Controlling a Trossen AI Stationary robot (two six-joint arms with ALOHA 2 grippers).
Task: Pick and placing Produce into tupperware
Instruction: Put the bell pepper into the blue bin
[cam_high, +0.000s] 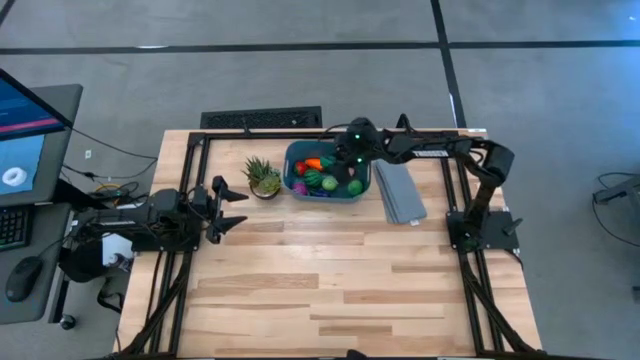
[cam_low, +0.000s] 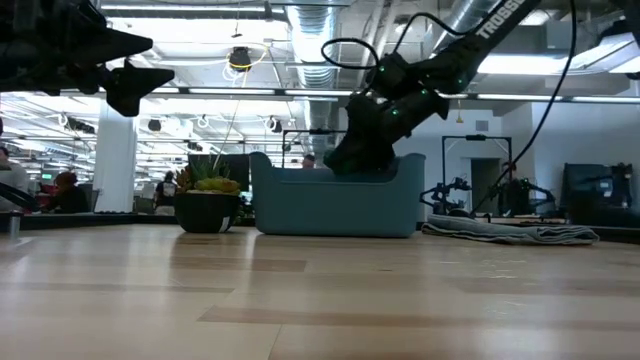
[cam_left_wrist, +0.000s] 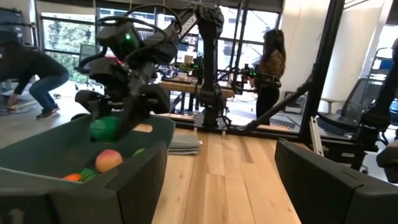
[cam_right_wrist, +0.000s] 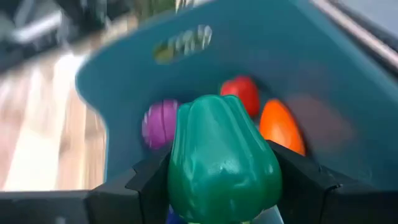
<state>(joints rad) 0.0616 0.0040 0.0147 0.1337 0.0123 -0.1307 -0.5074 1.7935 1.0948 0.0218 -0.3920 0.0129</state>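
Observation:
The teal-blue tupperware (cam_high: 300, 155) stands at the table's far middle, and it also shows in the low view (cam_low: 300, 205). Several toy produce pieces lie in it: a purple one (cam_right_wrist: 160, 121), a red one (cam_right_wrist: 242, 93), an orange one (cam_right_wrist: 281, 127) and a pink peach (cam_left_wrist: 109, 160). My right gripper (cam_high: 350, 160) reaches over the tub and is shut on a green pepper-like toy (cam_right_wrist: 217, 162). My left gripper (cam_high: 232, 208) is open and empty, raised at the table's left side, well away from the tub. My right gripper pinches the green toy by its two opposite sides (cam_right_wrist: 180, 171) between its two fingers (cam_right_wrist: 146, 180). It comes slanting down from the table's right into the tub. The toy (cam_left_wrist: 104, 127) hangs about at rim height, above the other pieces.
A spiky green potted plant (cam_high: 263, 178) stands just left of the tub. A folded grey cloth (cam_high: 400, 192) lies just right of it. The near half of the wooden table (cam_high: 340, 290) shows bare wood. People show in the room beyond.

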